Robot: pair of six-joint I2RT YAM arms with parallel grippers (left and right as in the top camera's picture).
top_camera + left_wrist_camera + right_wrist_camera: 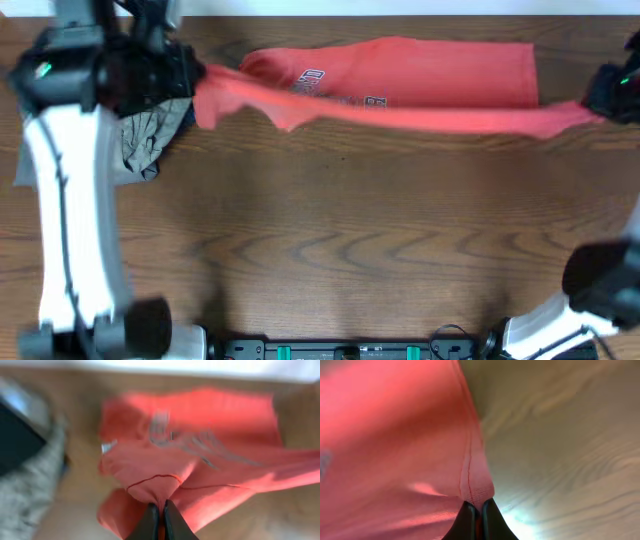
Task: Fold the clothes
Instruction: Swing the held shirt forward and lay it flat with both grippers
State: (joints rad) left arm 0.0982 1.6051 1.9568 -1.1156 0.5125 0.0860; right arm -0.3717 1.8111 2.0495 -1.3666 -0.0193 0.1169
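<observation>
Left fingers (156, 512): clenched, grasping a bunched fold of the red-orange T-shirt (200, 425) at its left end. Cloth shows in the narrow slit between the tips, and a stitched seam line curves across the bunch just beyond them.

Right fingers (472, 512): clenched, grasping a stitched edge of the T-shirt (395, 435) at its right end. The seam runs straight up from the tips, with bare wood of the surface (570, 435) to the right of it.

T-shirt (400, 75), overhead view: it lies across the far part of the surface (330, 230), spread from left to right. Its near edge is drawn out in a long, narrow band between the left fingers (197, 78) and the right fingers (592, 105). The band crosses the lower part of the chest lettering, so only some of the characters show; they are too small to read. The left wrist view is blurred, and the lettering appears there only as pale marks.

Other items: a crumpled grey garment (150, 135) sits on the left, just beside the shirt's left end and partly under the left arm (70, 200). Contact between garment and shirt cannot be determined.
</observation>
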